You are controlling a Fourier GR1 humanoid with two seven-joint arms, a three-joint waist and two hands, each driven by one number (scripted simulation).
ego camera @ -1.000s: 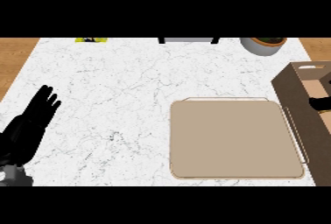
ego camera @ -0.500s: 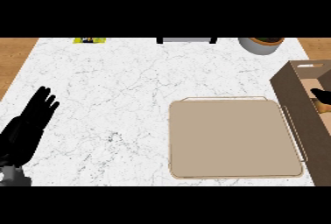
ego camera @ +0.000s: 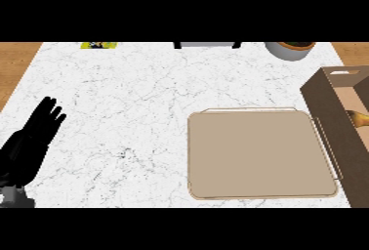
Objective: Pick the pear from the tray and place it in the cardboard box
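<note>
A tan tray [ego camera: 261, 154] lies flat on the white marble counter at the right, with nothing on it. To its right stands the brown cardboard box [ego camera: 333, 114], partly cut off by the view's edge. Inside the box a yellow-brown pear [ego camera: 359, 117] shows at the right edge. My left hand [ego camera: 32, 139] rests at the left side of the counter, black fingers straight and pointing up, holding nothing. My right hand does not show in the head view.
A grey pot [ego camera: 290, 49] stands at the counter's back right. A dark object [ego camera: 207, 45] sits at the back middle and a small yellow-green item [ego camera: 99, 45] at the back left. Wooden floor shows beyond the counter's left edge.
The view has shifted so the cardboard box shows more at the right, and the pear inside it has come into sight. My left hand stays put.
</note>
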